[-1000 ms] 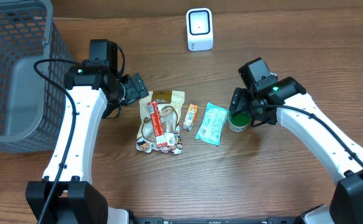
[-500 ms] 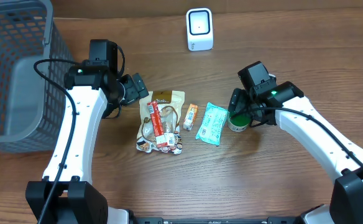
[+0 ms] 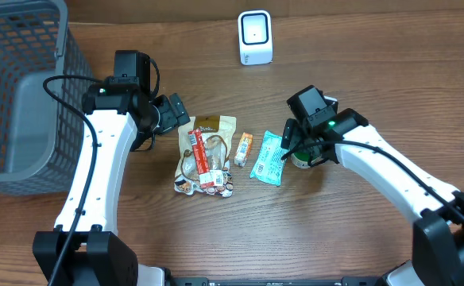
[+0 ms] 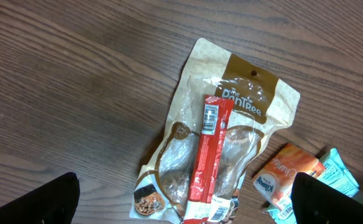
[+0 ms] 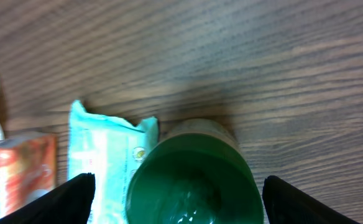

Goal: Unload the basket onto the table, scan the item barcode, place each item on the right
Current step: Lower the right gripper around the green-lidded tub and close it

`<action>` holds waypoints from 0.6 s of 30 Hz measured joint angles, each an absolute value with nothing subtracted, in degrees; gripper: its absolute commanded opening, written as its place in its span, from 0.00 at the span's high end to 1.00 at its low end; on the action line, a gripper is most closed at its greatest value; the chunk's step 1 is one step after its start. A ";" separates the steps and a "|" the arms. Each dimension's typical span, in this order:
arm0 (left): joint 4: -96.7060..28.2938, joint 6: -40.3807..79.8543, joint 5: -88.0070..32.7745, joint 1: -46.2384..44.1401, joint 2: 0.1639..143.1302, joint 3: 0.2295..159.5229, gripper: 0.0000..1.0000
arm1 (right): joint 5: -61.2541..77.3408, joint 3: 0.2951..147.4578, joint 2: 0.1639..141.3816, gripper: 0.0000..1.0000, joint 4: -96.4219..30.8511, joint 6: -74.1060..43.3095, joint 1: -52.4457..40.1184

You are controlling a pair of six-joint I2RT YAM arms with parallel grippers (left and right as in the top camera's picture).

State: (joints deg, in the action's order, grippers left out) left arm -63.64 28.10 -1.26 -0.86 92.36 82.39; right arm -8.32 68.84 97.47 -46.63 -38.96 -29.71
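A white barcode scanner [image 3: 255, 37] stands at the back of the table. A green round container [image 5: 194, 177] stands next to a teal packet [image 3: 268, 158], and my right gripper [image 5: 188, 208] is open just above it, one finger on each side, not touching. From overhead the right gripper [image 3: 297, 146] hides most of the container [image 3: 300, 162]. A brown snack pouch [image 4: 231, 134] lies flat with a red stick pack [image 4: 207, 158] on top. My left gripper [image 4: 184, 208] hangs open just left of the pouch's far end, and overhead the left gripper [image 3: 175, 113] is empty.
A small orange packet [image 3: 243, 148] lies between the pouch and the teal packet. A grey mesh basket [image 3: 25, 87] fills the left edge of the table. Bare wood lies in front of the items and to the right of the scanner.
My right gripper has moved left and down over the green container, covering more of it. The left arm and the items have not moved.
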 measured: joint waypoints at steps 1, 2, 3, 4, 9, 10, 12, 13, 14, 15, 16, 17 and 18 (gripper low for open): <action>-63.64 28.10 -1.26 -0.86 92.36 82.39 0.00 | -8.43 68.84 98.08 0.14 -46.74 -38.96 -29.74; -63.64 28.10 -1.26 -0.86 92.36 82.39 0.00 | -8.56 68.84 98.72 0.15 -47.07 -38.96 -29.71; -63.64 28.10 -1.26 -0.86 92.36 82.39 0.00 | -8.69 68.82 99.22 0.15 -47.40 -38.96 -29.71; -63.64 28.10 -1.26 -0.86 92.36 82.39 0.00 | -8.95 68.82 99.68 0.16 -47.70 -38.96 -29.71; -63.64 28.10 -1.26 -0.86 92.36 82.39 0.00 | -9.39 68.79 99.96 0.22 -48.73 -38.37 -29.71; -63.64 28.10 -1.26 -0.86 92.36 82.39 0.00 | -9.43 68.79 99.96 0.25 -48.93 -37.39 -29.71; -63.64 28.10 -1.26 -0.86 92.36 82.39 0.00 | -9.39 68.79 99.96 0.31 -49.19 -36.29 -29.71; -63.64 28.10 -1.26 -0.86 92.36 82.39 0.00 | -9.45 68.79 99.96 0.31 -49.52 -35.42 -29.74; -63.64 28.10 -1.26 -0.86 92.36 82.39 0.00 | -9.45 68.79 99.96 0.32 -49.76 -35.07 -29.71; -63.64 28.10 -1.26 -0.86 92.36 82.39 0.00 | -9.45 68.79 99.96 0.31 -49.87 -34.65 -29.71; -63.64 28.10 -1.26 -0.86 92.36 82.39 0.00 | -9.47 68.79 99.96 0.32 -49.91 -34.33 -29.71; -63.64 28.10 -1.26 -0.86 92.36 82.39 0.00 | -9.47 68.79 99.96 0.31 -50.04 -34.04 -29.71; -63.64 28.10 -1.26 -0.86 92.36 82.39 0.00 | -9.45 68.79 99.96 0.32 -50.15 -33.50 -29.71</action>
